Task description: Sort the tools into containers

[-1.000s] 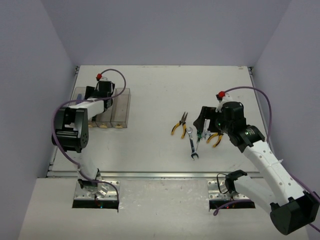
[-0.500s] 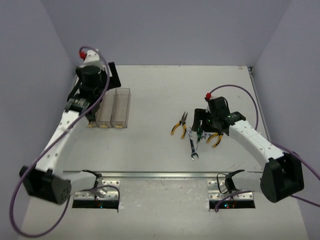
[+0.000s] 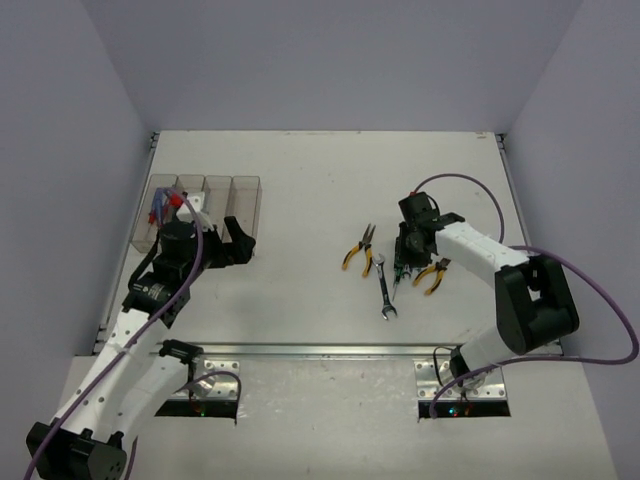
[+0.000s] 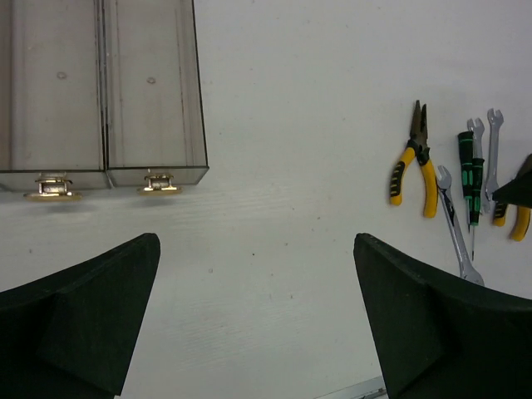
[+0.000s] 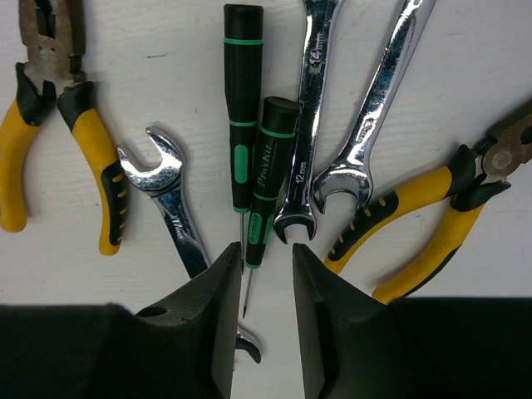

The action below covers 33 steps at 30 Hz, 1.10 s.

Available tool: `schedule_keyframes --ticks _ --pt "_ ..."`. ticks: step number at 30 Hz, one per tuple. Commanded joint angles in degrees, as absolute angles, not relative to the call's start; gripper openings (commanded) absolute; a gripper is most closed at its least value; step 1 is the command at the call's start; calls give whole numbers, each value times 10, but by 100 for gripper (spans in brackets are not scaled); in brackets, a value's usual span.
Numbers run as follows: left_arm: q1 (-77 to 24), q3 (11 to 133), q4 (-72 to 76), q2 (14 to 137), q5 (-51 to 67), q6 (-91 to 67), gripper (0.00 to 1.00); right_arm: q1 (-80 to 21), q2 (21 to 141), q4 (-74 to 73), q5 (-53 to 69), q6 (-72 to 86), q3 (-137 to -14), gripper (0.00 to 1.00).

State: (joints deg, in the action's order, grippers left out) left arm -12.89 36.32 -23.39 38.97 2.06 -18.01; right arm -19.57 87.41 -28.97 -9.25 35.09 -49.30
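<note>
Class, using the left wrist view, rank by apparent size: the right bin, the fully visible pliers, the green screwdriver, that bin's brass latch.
1. Right bin, though cropped at the top.
2. Pliers and screwdriver: similar length, so unranked.
3. Latch.

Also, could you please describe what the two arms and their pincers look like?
Both the left arm and right arm have white links with black joints, each trailing a purple cable. The left carries a small red cap. The left pincer and right pincer have matte black, wedge-shaped fingers.
</note>
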Motion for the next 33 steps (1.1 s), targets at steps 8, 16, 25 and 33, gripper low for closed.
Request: schedule_keyframes --ticks 8,16,25,33 --pt "-146 366 -190 331 78 -182 100 -193 918 -240 -93 388 -476 29" --pt "-153 362 -185 329 87 -180 100 -192 955 -243 -127 378 -513 21" --pt "-160 361 -185 326 90 -180 100 -189 1023 -261 -140 367 -552 19" --pt "-166 361 -184 327 90 -182 100 -189 1037 -259 -140 375 -548 7"
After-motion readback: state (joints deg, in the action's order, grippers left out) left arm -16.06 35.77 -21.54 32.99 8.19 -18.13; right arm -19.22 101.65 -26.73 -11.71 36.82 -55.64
